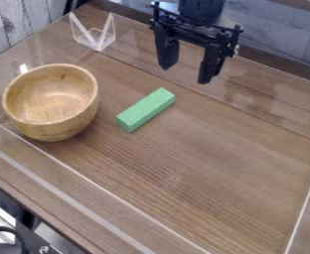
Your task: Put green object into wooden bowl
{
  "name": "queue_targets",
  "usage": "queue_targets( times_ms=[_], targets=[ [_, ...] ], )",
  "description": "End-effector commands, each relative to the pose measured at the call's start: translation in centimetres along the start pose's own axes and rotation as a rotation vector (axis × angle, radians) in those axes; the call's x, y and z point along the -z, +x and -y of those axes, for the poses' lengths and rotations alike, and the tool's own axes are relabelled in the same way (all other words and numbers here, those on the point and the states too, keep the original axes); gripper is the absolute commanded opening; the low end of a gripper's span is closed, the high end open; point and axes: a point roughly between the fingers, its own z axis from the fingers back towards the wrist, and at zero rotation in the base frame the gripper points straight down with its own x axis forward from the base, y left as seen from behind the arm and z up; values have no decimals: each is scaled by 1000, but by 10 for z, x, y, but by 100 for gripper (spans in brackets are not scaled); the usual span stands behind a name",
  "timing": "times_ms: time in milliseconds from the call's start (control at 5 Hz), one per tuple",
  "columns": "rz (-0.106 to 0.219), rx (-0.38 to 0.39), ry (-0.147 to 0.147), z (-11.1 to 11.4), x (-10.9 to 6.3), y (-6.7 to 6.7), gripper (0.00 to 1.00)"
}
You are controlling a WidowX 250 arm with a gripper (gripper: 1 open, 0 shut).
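Green object [146, 109] lying flat on the wooden table [211, 169], just right of the wooden bowl [51, 100] and apart from it. Gripper [187, 62] above and behind the block, fingers spread wide, holding nothing. Step in hand: approach before grasp; the next move calls for descending over the block, probably across its narrow sides. The arm's upper part is cut off; the clear surrounding walls are hard to trace.

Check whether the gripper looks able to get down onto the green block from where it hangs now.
Probably yes. The gripper hangs open above the table, up and to the right of the green block. The block lies alone on bare wood, apart from the wooden bowl, with nothing over it.
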Motion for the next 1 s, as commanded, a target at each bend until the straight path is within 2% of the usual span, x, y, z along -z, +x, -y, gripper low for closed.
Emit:
queue_targets(
  times_ms=[0, 200, 400, 800],
  targets=[
    [-5, 36, 7, -6, 5, -4, 100],
    [-1, 123, 24, -22, 23, -9, 100],
    [36, 213, 42, -39, 35, -11, 100],
    [104, 165, 65, -68, 49, -14, 100]
  ],
)
